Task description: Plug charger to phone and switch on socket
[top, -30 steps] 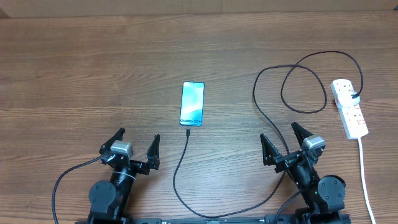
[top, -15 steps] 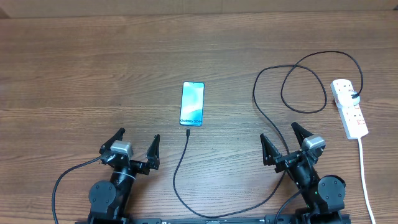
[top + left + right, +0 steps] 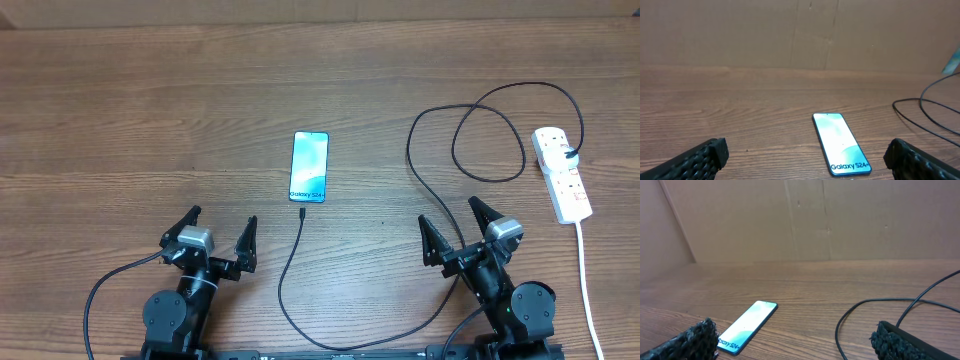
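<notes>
Brown wood-grain covers the desk, and the wrist views show a plain cardboard wall standing behind it. Seen from overhead, the phone lies face up near the middle with its screen lit. The charger has its connector tip on the wood just off the phone's 6 o'clock end, not touching it. The cable drops toward 6 o'clock and partly slips under the right pincer. It then loops up to the socket at 3 o'clock, where its plug sits. The red switches are too small to tell whether they are on or off. A thick white cord runs off the frame at 5 o'clock. The left pincer at 7 o'clock and the right pincer at 5 o'clock both stand spread wide and grasp nothing. Each wrist view catches only the finger edges.
</notes>
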`<state>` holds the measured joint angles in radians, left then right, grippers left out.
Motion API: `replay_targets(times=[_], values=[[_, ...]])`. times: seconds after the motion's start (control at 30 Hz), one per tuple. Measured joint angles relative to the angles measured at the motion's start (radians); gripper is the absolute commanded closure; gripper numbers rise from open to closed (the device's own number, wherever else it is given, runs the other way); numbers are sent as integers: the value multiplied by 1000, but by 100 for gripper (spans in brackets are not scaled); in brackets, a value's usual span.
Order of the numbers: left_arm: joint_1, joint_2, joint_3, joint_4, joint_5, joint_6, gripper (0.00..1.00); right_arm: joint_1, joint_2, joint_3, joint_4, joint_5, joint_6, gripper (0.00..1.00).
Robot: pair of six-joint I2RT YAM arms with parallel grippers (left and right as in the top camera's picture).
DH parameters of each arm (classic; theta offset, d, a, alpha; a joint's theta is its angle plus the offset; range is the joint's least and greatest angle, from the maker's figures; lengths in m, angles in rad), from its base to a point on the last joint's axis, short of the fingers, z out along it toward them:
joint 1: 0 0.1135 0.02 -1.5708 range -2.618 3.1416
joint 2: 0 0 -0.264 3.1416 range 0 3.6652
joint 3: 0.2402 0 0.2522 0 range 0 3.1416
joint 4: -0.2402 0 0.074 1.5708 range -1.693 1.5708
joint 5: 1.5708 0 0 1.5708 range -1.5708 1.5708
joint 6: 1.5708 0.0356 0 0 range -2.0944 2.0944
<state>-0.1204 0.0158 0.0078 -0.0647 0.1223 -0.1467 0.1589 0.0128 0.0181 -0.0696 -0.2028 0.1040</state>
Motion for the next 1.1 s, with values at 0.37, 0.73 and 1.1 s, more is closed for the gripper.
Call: replay_targets(times=[0.37, 0.73, 1.1], values=[[0, 0, 0, 0, 0, 0, 0, 0, 0, 0, 0, 0, 0, 0], [0, 0, 0, -7, -57, 49, 0, 0, 0, 0, 0, 0, 0, 0], [0, 0, 0, -9, -83, 53, 0, 0, 0, 0, 0, 0, 0, 0]])
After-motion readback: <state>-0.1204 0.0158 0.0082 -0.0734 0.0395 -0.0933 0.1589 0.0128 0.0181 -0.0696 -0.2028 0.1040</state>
